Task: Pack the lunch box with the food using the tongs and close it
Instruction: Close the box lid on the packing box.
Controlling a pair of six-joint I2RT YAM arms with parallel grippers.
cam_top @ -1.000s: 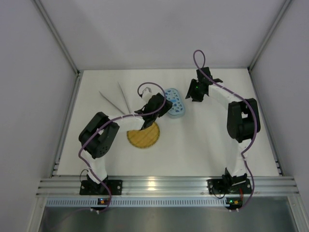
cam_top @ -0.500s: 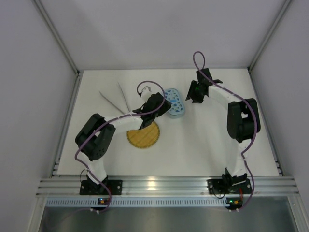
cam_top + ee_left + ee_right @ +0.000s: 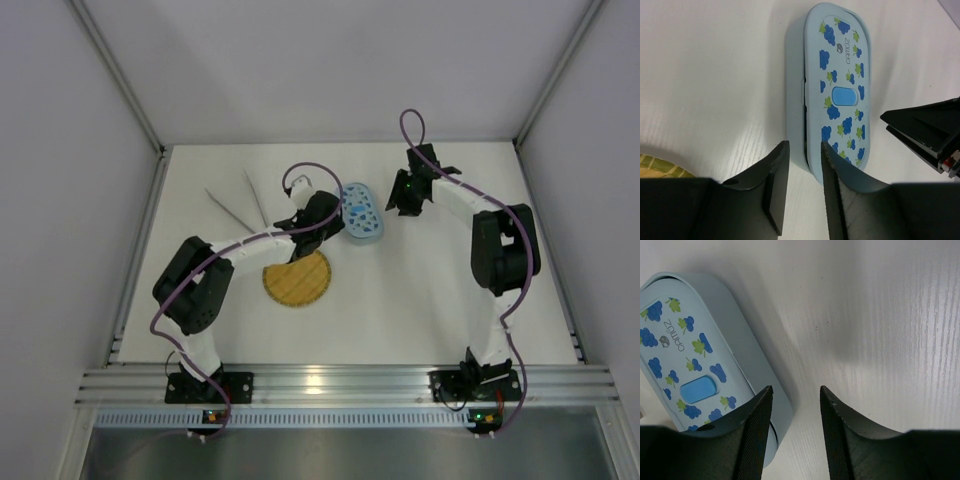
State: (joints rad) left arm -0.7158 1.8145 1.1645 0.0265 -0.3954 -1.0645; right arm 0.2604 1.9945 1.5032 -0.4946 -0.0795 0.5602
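Note:
The lunch box [image 3: 361,212] lies flat on the white table with its spotted lid [image 3: 840,90] on. No food shows anywhere. The tongs [image 3: 240,205] lie on the table at the back left, away from both grippers. My left gripper [image 3: 325,222] is at the box's near left end. Its jaws [image 3: 803,150] stand narrowly open, with the box's corner and bare table showing between the tips. My right gripper [image 3: 408,190] hovers just right of the box, open [image 3: 793,395], its left finger [image 3: 757,410] beside the box wall [image 3: 747,355].
A round yellow woven plate [image 3: 297,278] lies in front of the box, partly under the left arm, and its edge [image 3: 660,167] shows in the left wrist view. White walls and metal rails enclose the table.
My left gripper's jaws have narrowed, and the left arm has edged away from the box. The right gripper and the box have barely moved.

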